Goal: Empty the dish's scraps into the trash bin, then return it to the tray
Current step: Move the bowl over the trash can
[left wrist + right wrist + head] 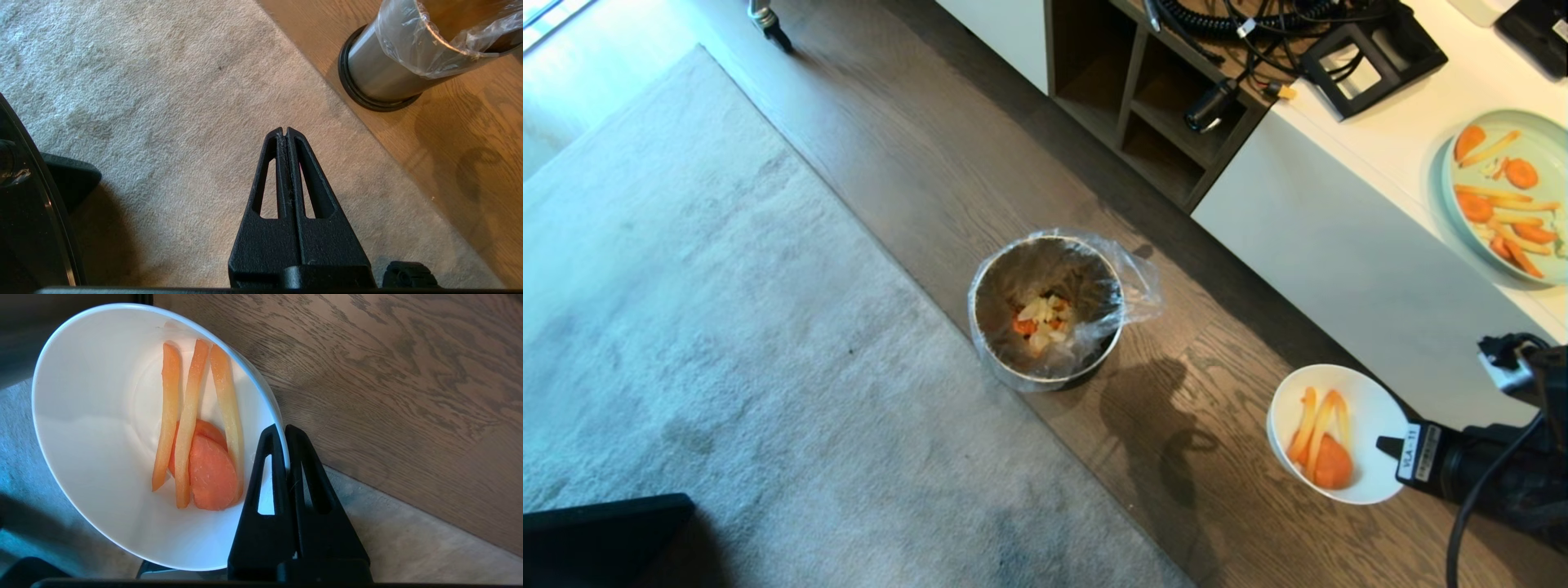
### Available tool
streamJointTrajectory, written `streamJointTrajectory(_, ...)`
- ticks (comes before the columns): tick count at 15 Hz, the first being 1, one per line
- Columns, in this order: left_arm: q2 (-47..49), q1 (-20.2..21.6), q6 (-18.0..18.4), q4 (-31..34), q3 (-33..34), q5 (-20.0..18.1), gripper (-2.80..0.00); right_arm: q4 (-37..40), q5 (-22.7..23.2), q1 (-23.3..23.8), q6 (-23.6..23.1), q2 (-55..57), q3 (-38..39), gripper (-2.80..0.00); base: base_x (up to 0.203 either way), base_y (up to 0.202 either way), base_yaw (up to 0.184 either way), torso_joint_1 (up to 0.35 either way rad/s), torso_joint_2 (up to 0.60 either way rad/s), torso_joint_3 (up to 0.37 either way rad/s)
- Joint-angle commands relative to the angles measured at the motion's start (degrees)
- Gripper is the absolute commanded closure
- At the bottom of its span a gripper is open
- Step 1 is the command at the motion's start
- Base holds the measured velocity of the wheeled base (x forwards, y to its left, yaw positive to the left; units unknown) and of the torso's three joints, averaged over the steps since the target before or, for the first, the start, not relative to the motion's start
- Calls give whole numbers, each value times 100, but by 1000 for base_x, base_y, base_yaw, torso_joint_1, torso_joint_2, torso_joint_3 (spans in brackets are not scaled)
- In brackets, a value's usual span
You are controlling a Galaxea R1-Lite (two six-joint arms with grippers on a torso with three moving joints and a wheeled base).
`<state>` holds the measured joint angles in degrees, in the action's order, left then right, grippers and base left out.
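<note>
Your right gripper is pinching the dish by its rim, holding it over the floor, well to the right of the trash bin. The scraps are all aboard, so the dump is yet to come. No tray in sight. Your left gripper hangs over the rug, fingers pressed together, empty.

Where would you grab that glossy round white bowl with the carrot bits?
By its thin rim, from the side, one finger inside and one outside, as the right gripper is shut on the glossy round white bowl now. The wall is too wide and curved to span, and the scraps stay untouched.
</note>
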<state>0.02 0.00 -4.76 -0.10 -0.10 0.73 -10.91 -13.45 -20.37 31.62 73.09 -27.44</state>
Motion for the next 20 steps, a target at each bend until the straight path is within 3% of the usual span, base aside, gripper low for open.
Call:
streamJointTrajectory(1,-2,0,-7,1,6,6,0,-16,-2,-2,-215,9,-86,0,0,0,0,2,4,-35)
streamJointTrajectory(5,-2,0,-7,1,6,6,0,-16,0,-79,-671,431,-712,0,0,0,0,0,0,0)
streamJointTrajectory(13,-2,0,-1,1,1,6,0,-11,-68,-1068,-1162,1818,-3019,0,0,0,0,0,0,0)
streamJointTrajectory(20,-2,0,-1,1,2,6,0,-49,-157,-2101,-1287,2646,-4285,0,0,0,0,0,0,0)
